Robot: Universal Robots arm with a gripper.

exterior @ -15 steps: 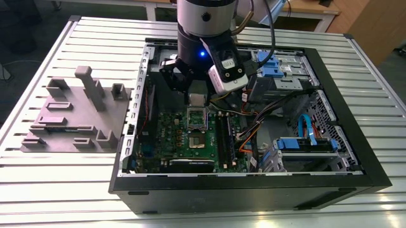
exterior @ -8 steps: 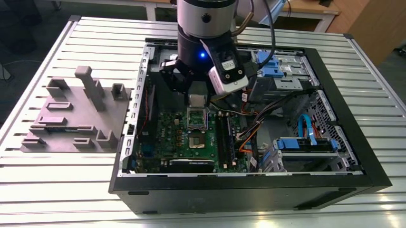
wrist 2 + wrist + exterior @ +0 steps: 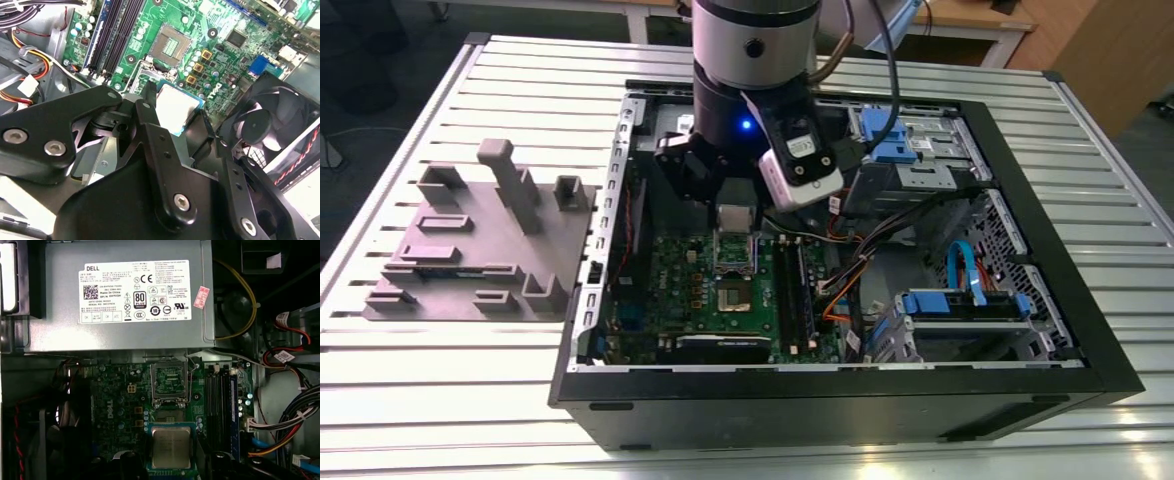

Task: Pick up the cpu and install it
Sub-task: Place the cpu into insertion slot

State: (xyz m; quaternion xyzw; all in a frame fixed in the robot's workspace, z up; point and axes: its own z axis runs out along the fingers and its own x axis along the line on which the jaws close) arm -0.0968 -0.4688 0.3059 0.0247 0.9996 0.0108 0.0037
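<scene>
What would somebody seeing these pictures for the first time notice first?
Probably the robot arm reaching down into the open computer case on the slatted table. In the second wrist view, the silver-topped cpu sits clamped between the black jaws above the green motherboard. The first wrist view adds the big grey power supply with its white label.
</scene>
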